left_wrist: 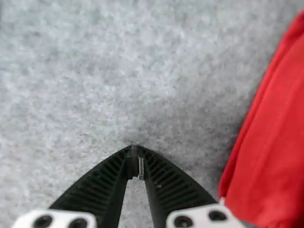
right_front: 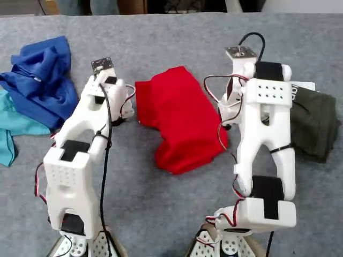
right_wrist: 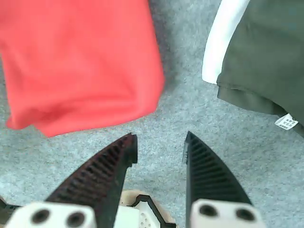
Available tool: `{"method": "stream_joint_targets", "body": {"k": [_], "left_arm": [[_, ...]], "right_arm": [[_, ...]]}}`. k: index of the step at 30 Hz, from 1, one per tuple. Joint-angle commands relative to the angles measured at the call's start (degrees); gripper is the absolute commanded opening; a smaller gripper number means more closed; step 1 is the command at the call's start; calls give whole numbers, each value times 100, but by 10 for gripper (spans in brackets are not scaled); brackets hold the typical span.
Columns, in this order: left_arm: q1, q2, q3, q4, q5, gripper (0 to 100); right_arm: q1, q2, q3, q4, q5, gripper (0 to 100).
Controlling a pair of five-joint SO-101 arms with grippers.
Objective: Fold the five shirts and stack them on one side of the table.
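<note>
- Grey felt-covered bench (right_front: 171, 37) noted, with two white arms mounted side by side at its near edge.
- Red shirt (right_front: 179, 126) found at mid-bench between the arms, loosely bunched and partly folded over, not laid flat.
- Blue shirt (right_front: 40, 80) seen crumpled in a heap at the far left side. Teal shirt (right_front: 13, 126) is spread beside it at the bench edge, and the blue one is overlapping it.
- Dark green shirt (right_front: 313, 120) located at the right side, folded. A white cloth (right_wrist: 221, 38) is seen beneath it, with an edge sticking out toward the red shirt. A small white tag (right_wrist: 286, 122) is noted at the green shirt's hem.
- Left hand (left_wrist: 137, 156): fingers pressed together with nothing between them, held over bare felt just beside the red shirt's edge.
- Right hand (right_wrist: 159, 142): fingers spread apart with nothing gripped, held over the bare strip of bench between the red shirt and the green shirt.
- Left arm (right_front: 80, 155) is seen between the blue and red shirts. Right arm (right_front: 265, 134) is seen between the red and green shirts.
</note>
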Motion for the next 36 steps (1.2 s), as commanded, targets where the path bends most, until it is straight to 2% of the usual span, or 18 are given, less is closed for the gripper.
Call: {"method": "stream_joint_targets", "body": {"k": [1, 6, 8, 16, 22, 25, 27, 36], "left_arm": [[233, 211, -1209, 545, 404, 35], [576, 229, -2229, 1556, 967, 191], [725, 229, -2457, 1705, 1046, 213], [734, 237, -1956, 1697, 1055, 204], [585, 237, -1569, 1653, 1055, 99], [646, 440, -1305, 958, 1064, 120], [734, 686, -1226, 826, 1064, 123], [690, 1029, -1912, 1793, 1002, 128]], "right_arm": [[-114, -268, 22, 18, -35, 166], [-114, -268, 145, 9, -35, 166], [-114, -268, 154, -9, -35, 166], [-97, -268, 163, -202, -44, 166], [-105, -268, 163, -237, -35, 166], [-105, -268, 163, -316, -35, 166], [-105, -268, 163, -325, -35, 166], [-105, -268, 277, -299, -79, 166]]}}
